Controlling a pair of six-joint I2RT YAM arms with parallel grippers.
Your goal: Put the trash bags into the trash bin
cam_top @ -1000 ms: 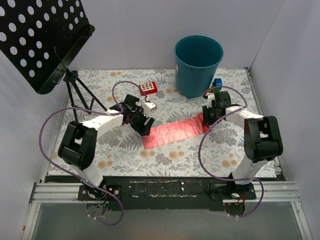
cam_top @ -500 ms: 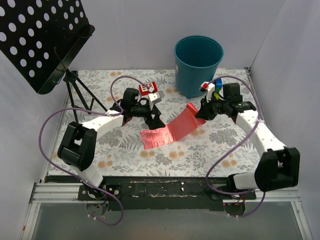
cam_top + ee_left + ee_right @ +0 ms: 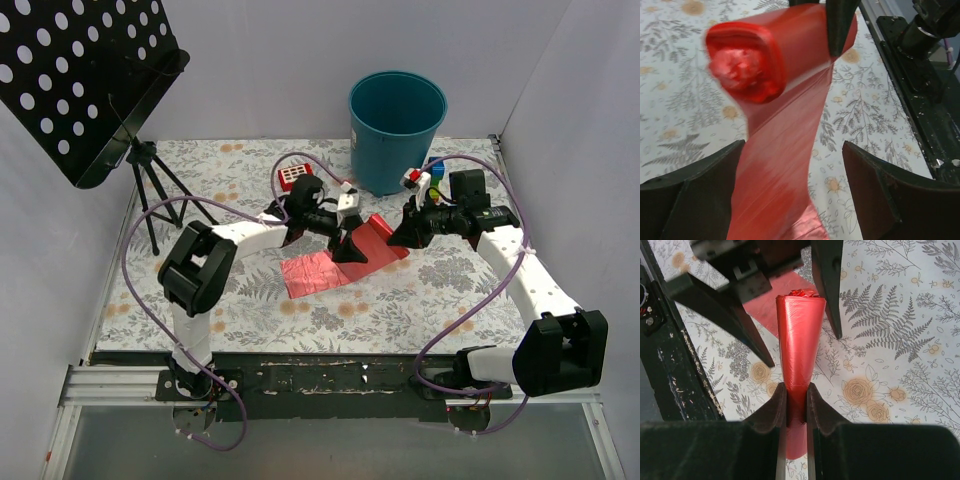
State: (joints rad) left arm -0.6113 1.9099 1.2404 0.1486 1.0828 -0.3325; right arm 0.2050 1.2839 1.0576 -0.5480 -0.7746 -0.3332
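The right pincer (image 3: 796,407) is clamped tight on the raised end of the red trash bag (image 3: 799,340). Just ahead of it, the left pincer (image 3: 792,165) stands wide apart, straddling the film, which trails down to the bench (image 3: 450,300). Beyond both pincers stands the teal trash bin (image 3: 395,125).

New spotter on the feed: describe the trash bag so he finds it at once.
Find the teal bin at the far edge of the table. In front of it lies the trash bag, a glossy red film strip, one end pinched by the right gripper. The red block nearby is small, with a white grid.
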